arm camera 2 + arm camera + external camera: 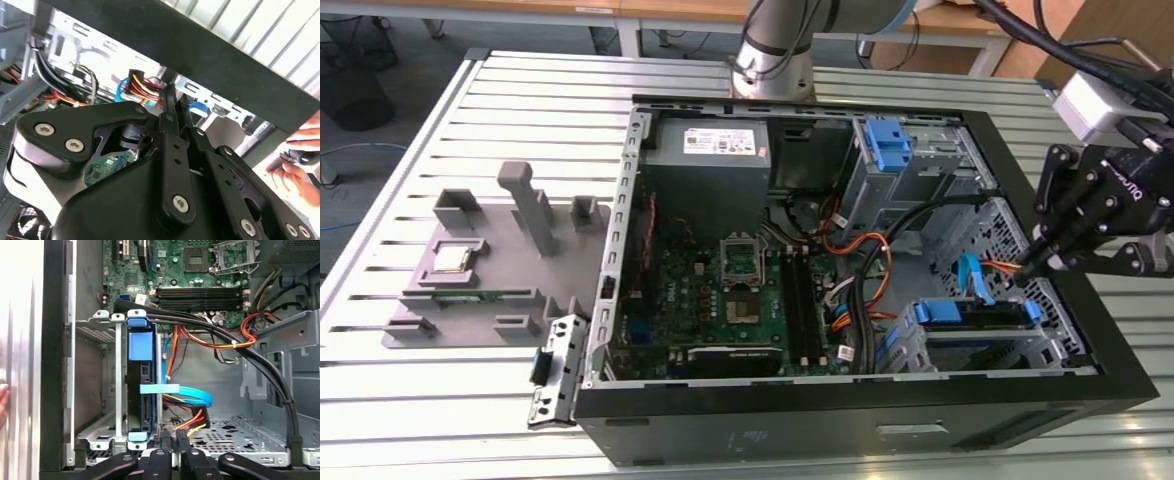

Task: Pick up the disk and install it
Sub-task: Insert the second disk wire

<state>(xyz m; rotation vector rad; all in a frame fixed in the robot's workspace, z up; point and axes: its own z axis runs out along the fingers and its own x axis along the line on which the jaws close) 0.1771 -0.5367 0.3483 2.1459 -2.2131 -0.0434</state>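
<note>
The disk (970, 313) sits on edge in the metal drive cage (1047, 330) at the case's corner on the exterior view's right, its blue carrier frame facing up. In the first wrist view the disk (140, 390) stands slotted in the cage with a light blue data cable (185, 392) running from it. My gripper (1035, 268) hangs just outside the cage, over the case's wall, apart from the disk. Its fingertips (166, 442) are nearly closed with nothing between them. In the second wrist view the gripper (170, 102) points at a bundle of coloured power wires.
An open black computer case (854, 420) lies on a slatted metal table (400, 400). A bare blue bracket (887, 145) stands in the far bay. A grey fixture (494, 260) holds small parts at the exterior view's left. A person's hand (300, 165) is near the case.
</note>
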